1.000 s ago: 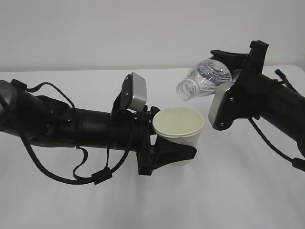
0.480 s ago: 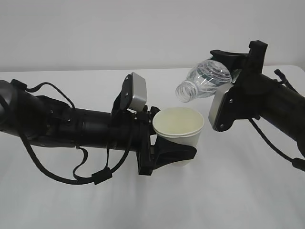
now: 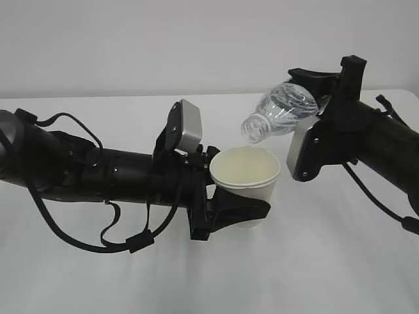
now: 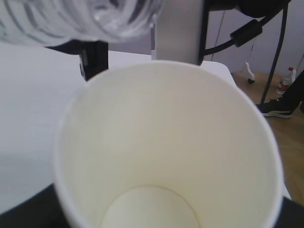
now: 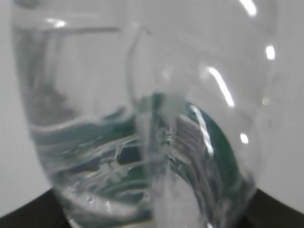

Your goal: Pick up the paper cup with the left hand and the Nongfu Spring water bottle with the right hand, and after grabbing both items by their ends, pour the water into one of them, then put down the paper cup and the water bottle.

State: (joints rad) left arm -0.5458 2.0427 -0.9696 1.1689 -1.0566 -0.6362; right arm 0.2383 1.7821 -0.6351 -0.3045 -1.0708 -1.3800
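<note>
My left gripper (image 3: 241,210) is shut on the lower part of the cream-white paper cup (image 3: 246,174), holding it upright above the table. The left wrist view looks down into the cup (image 4: 166,142), whose pale bottom shows. My right gripper (image 3: 317,97) is shut on the base end of the Nongfu Spring water bottle (image 3: 281,108). The bottle lies tilted, its capless mouth pointing down-left just above the cup's far rim. The bottle's ribbed shoulder (image 4: 71,19) hangs over the rim. Clear water (image 5: 57,85) and greenish reflections fill the right wrist view. No stream shows.
Both arms hover over a white table (image 3: 340,261) against a pale wall. The right arm's grey box (image 3: 302,147) hangs close beside the cup. Beyond the table's far edge lie a wooden floor (image 4: 289,137), a shoe (image 4: 275,110) and a small bottle (image 4: 285,80).
The bottle's neck has dipped slightly lower toward the cup's rim. The left arm and cup have stayed still.
</note>
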